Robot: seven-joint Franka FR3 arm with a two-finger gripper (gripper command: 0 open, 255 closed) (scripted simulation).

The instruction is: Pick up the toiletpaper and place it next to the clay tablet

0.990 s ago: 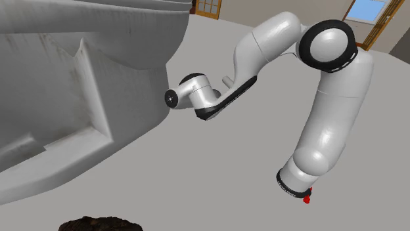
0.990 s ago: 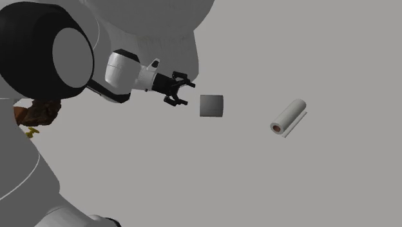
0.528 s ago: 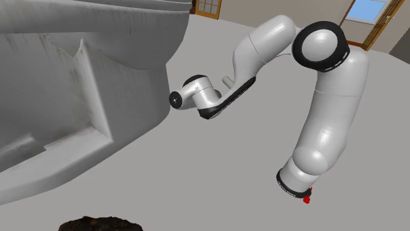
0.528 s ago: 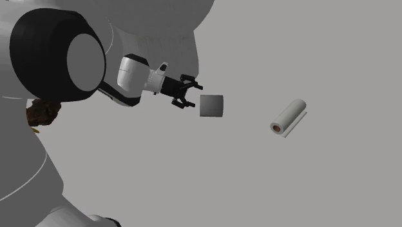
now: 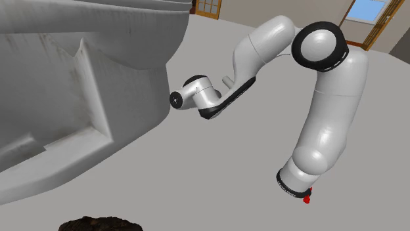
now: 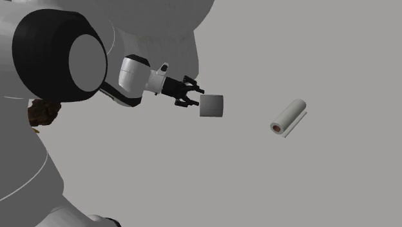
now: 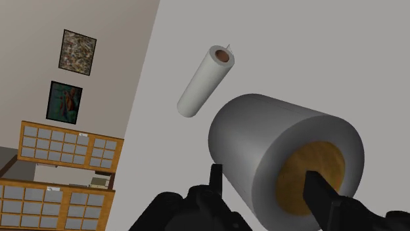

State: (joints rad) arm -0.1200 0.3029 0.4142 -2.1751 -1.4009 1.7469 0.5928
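The toilet paper roll [image 6: 212, 106] is a short grey cylinder lying on its side on the grey floor; its brown cardboard core [image 7: 309, 177] faces the hand. My black gripper [image 6: 195, 97] is at the roll's end nearest the arm, level with it. It is open but half narrowed. One finger [image 7: 215, 176] stands beside the roll's outer wall and the other [image 7: 320, 197] in front of the core. I cannot tell whether either one touches. The roll rests on the floor. A dark brown lumpy object [image 5: 98, 224] lies at the shoulder view's lower edge.
A longer grey paper roll [image 6: 287, 118] with a brown core lies beyond the toilet paper, away from the arm. A large white moulded body [image 5: 72, 92] bulks over the shoulder view's left. Wooden cabinets [image 7: 59, 154] and two pictures line a far wall.
The hand has moved forward to the end of the toilet paper roll, and its fingers have drawn closer together in the last half second. Neither roll has moved.
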